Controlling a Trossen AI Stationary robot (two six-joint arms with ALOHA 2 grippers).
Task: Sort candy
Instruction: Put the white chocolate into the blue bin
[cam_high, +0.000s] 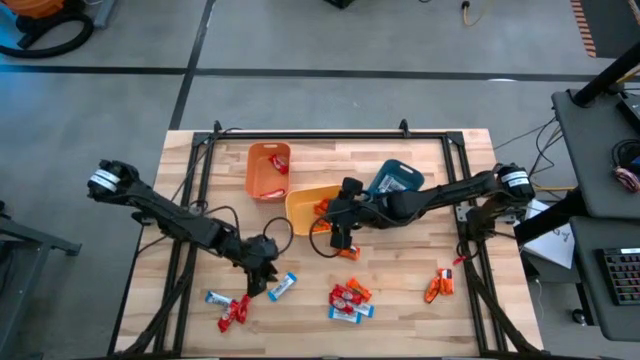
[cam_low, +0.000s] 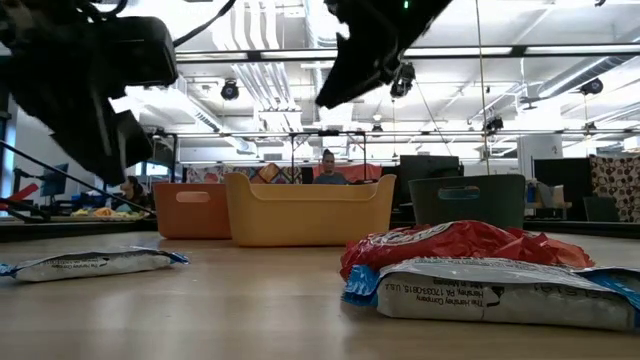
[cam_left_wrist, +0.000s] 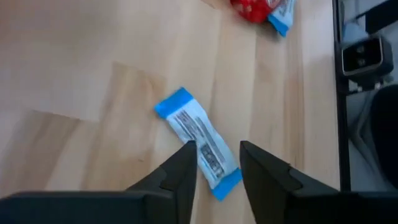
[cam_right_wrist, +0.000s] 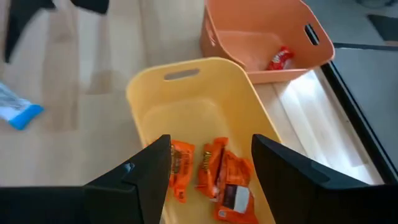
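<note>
Left pincer (cam_left_wrist: 214, 168), fingers apart, hovers above a blue-and-white bar (cam_left_wrist: 199, 149): centre, lower, close. Right pincer (cam_right_wrist: 211, 165) hangs spread over the yellow bin (cam_right_wrist: 186, 74).

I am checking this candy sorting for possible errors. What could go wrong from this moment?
1. The left gripper is still above a blue-and-white bar; if it grips one end, not the middle, the bar may pivot or slip out when lifted.
2. The right gripper hangs open over the yellow bin, where orange packets lie. The orange bin stands close beside it, so later drops could land in the wrong bin.
</note>
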